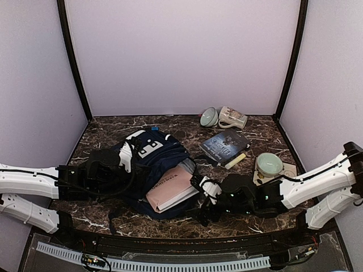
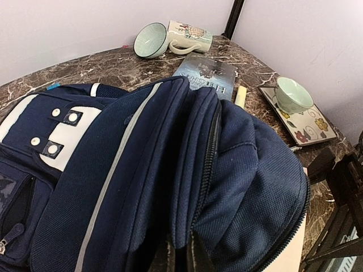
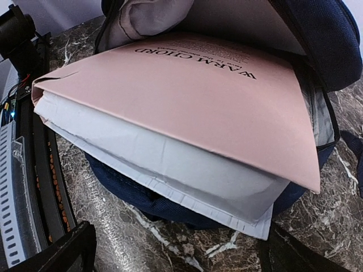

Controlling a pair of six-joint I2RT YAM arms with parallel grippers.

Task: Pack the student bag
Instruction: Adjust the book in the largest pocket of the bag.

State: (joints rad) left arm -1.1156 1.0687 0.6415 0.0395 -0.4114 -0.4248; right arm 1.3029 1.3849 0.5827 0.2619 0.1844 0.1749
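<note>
While the left gripper (image 2: pixel 181 258) is pinched tight on a fold of fabric at the rim of the student bag (image 1: pixel 148 161), holding its mouth up, the action sits with the right gripper (image 1: pixel 199 199), jaws spread as wide as they go and nothing between them. The bag lies flat in the middle-left of the marble table (image 1: pixel 108 133), its opening facing the near right. A pink book (image 1: pixel 170 190) pokes out of that opening, roughly half inside. Its long axis runs straight from the bag's mouth toward the right gripper, which sits just beside the exposed end, pages facing it. So the right arm is clearly the nearer one, and my read is a push along that axis, deeper into the bag, away from the arm. The book lies on the bag's lower side, so there's little clearance under it. Room looks fair: a dark book (image 1: pixel 226 145), a yellow stick (image 1: pixel 236 160) and a cup on a tile (image 1: pixel 269 164) lie behind the right arm, and a mug (image 1: pixel 232 118) and bowl (image 1: pixel 209 117) are well apart at the back.
</note>
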